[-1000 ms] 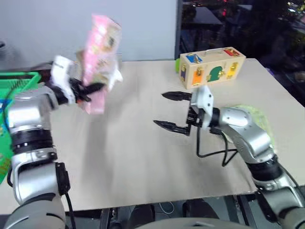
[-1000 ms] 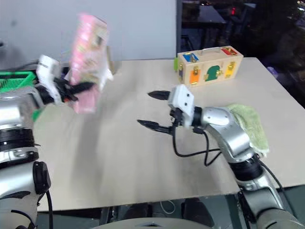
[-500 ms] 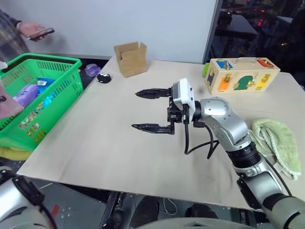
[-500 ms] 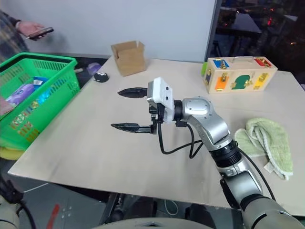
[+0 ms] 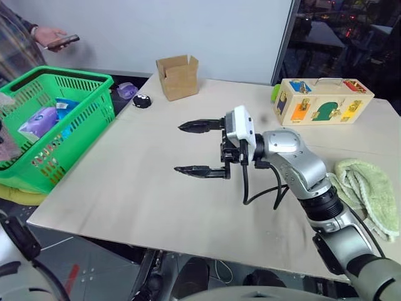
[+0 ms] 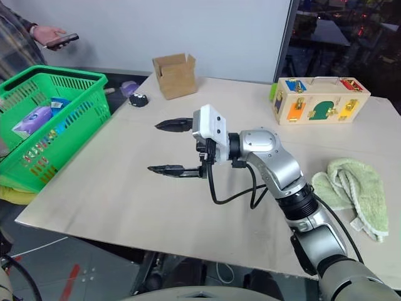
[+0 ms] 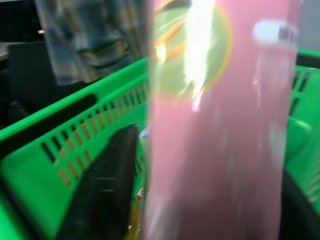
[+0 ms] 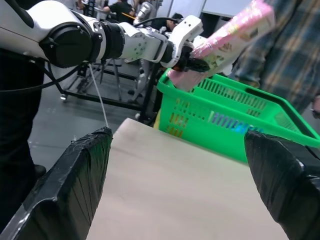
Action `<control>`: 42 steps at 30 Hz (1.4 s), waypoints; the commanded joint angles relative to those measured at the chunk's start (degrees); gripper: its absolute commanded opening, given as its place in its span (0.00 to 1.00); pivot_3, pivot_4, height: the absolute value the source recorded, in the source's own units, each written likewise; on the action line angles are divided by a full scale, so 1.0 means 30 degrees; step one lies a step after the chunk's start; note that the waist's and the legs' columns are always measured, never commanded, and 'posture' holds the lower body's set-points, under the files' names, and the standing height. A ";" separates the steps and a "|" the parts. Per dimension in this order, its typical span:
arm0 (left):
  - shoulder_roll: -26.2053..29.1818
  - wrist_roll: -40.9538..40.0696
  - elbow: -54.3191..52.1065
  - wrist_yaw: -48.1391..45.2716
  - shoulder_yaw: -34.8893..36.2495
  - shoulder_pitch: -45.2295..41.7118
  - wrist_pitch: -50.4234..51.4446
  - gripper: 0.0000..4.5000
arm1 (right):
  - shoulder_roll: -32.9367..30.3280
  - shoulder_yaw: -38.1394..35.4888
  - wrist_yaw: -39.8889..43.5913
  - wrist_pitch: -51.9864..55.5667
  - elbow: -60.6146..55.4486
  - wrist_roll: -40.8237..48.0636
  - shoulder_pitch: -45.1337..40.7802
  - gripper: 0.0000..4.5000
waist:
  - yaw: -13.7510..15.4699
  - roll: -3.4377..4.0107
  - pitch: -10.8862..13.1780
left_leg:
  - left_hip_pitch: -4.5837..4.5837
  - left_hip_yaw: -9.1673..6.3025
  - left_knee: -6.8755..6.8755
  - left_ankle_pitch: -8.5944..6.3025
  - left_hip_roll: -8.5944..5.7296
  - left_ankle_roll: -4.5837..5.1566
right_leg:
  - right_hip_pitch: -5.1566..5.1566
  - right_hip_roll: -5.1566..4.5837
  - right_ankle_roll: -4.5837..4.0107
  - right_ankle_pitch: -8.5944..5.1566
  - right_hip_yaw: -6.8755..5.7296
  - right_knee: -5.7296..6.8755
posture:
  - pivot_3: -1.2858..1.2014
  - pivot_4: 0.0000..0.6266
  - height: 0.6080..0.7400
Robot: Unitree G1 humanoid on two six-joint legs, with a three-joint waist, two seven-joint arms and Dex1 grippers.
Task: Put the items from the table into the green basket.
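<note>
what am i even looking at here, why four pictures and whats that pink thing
It is a two-armed humanoid robot clearing a pale beige table into a bright green plastic shopping basket. The two wide pictures come from cameras in its head, looking down over its arms. The other two come from a camera on each wrist, looking out between that arm's black fingers.

The right gripper hangs open and empty above the table. The right wrist view shows the left gripper holding a long flat pink printed carton over the basket's rim; whether it is letting go is unclear.

On the table lie a small brown cardboard box, a wooden toy box and a green towel. A person stands behind the basket.
</note>
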 commanded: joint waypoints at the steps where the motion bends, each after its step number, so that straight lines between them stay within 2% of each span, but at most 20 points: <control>1: 0.0934 -0.0349 0.0090 0.1994 0.0295 -0.0616 -0.1504 0.95 | -0.0172 -0.0499 -0.0309 0.0061 -0.0826 0.0063 -0.0087 1.00 | -0.0145 -0.0006 -0.0004 | -0.0001 -0.0002 -0.0005 0.0000 0.0000 0.0000 | 0.0000 0.0000 0.0000 0.0000 -0.0002 -0.0001 | 0.61 0.00 1.00; 2: 0.0946 -0.0345 0.0103 0.2078 0.0210 -0.0518 -0.1692 0.99 | -0.0211 -0.0496 -0.0361 0.0105 -0.0876 0.0080 -0.0067 1.00 | -0.0181 -0.0006 -0.0004 | -0.0001 -0.0002 -0.0006 0.0000 0.0000 0.0000 | 0.0000 -0.0001 0.0000 0.0000 -0.0001 -0.0001 | 0.61 0.00 1.00; 6: 0.0641 -0.1162 -0.0845 0.1506 0.0568 0.0193 -0.2462 0.99 | -0.0311 -0.0544 -0.0533 0.0275 -0.1023 0.0155 -0.0012 1.00 | -0.0199 0.0006 0.0003 | 0.0004 0.0001 -0.0005 0.0001 0.0000 0.0000 | 0.0002 -0.0001 0.0000 0.0000 -0.0002 0.0008 | 0.61 0.00 1.00; 9: 0.0259 -0.1759 -0.2965 0.0765 0.0768 0.1566 -0.2839 0.99 | -0.0109 -0.0750 -0.0963 0.0609 -0.0976 0.0338 -0.0078 1.00 | -0.0199 0.0010 0.0006 | 0.0006 0.0001 -0.0002 0.0002 0.0000 -0.0001 | 0.0004 -0.0002 0.0000 0.0000 -0.0003 0.0006 | 0.62 0.00 1.00; 18: -0.2308 -0.3368 -1.1127 0.0962 0.1685 0.6352 -0.0173 0.99 | 0.1065 -0.1352 -0.3770 0.2387 -0.0946 0.0338 -0.0138 1.00 | -0.0165 0.0008 0.0004 | 0.0007 0.0007 -0.0003 0.0003 0.0004 -0.0005 | 0.0006 -0.0013 -0.0007 0.0002 0.0002 0.0004 | 0.62 0.00 1.00; 26: -0.4911 -0.4898 -1.7078 0.2125 0.2129 0.7460 0.2648 0.99 | 0.1698 -0.1774 -0.5008 0.2930 -0.1391 0.0799 -0.0107 1.00 | -0.0185 0.0004 0.0001 | 0.0007 0.0004 -0.0002 0.0003 0.0005 -0.0004 | 0.0013 -0.0010 -0.0007 0.0002 0.0003 -0.0001 | 0.60 0.00 1.00; 30: -0.6418 -0.5051 -1.9950 0.2814 0.1340 0.7948 0.3948 0.99 | 0.1929 -0.1910 -0.5573 0.2916 -0.1273 0.0633 -0.0198 1.00 | -0.0244 0.0004 0.0001 | 0.0018 0.0008 0.0000 0.0004 0.0004 -0.0004 | 0.0023 -0.0010 -0.0007 0.0002 0.0013 0.0000 | 0.60 0.00 1.00; 35: -0.7570 -0.4935 -2.1402 0.3257 0.0784 0.8032 0.4916 0.99 | 0.2069 -0.1766 -0.5880 0.2851 -0.1373 0.0556 -0.0067 1.00 | -0.0307 -0.0026 -0.0018 | 0.0021 0.0006 0.0000 0.0004 0.0004 -0.0004 | 0.0023 -0.0003 -0.0009 0.0002 0.0015 -0.0001 | 0.59 0.00 1.00; 42: -0.9226 -0.5483 -2.4625 0.2046 -0.1331 0.9300 0.6354 0.99 | 0.2106 -0.2203 -0.6811 0.2582 -0.1115 0.0074 0.0048 1.00 | -0.0583 -0.0027 -0.0020 | 0.0020 0.0013 0.0000 0.0004 -0.0002 -0.0004 | 0.0031 -0.0013 -0.0009 0.0003 0.0028 -0.0012 | 0.59 0.00 1.00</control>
